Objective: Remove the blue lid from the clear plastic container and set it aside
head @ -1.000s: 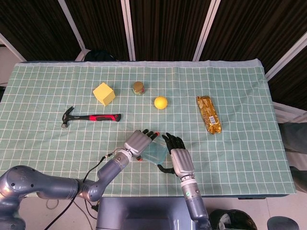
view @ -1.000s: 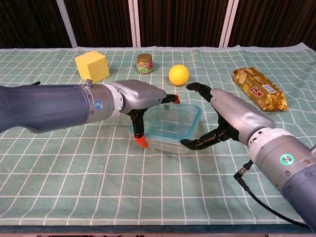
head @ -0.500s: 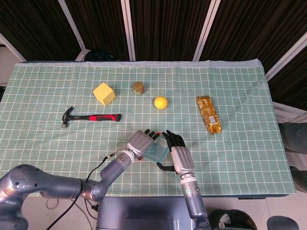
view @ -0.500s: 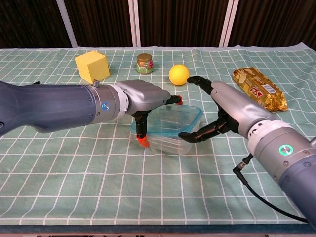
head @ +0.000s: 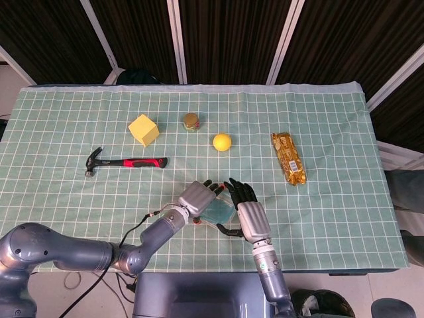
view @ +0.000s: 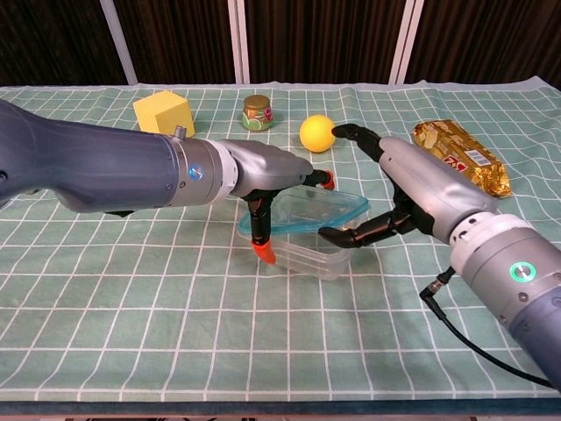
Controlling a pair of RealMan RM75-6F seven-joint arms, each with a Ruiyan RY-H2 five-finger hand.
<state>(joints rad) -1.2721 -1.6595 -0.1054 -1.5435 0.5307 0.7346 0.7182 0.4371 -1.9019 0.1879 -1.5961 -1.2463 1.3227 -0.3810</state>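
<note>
Head view: the clear plastic container (head: 218,212) is seen on the tabletop (head: 331,199) near the front edge, clasped between the left hand (head: 196,198) and the right hand (head: 250,218).

Chest view: the blue lid (view: 305,213) is pinched by the left hand (view: 272,180), the base gripped by the right hand (view: 399,197). Light, thin, flexible plastic is judged; the rim is best held. Compared with a second ago, the lid is tilted higher.
</note>
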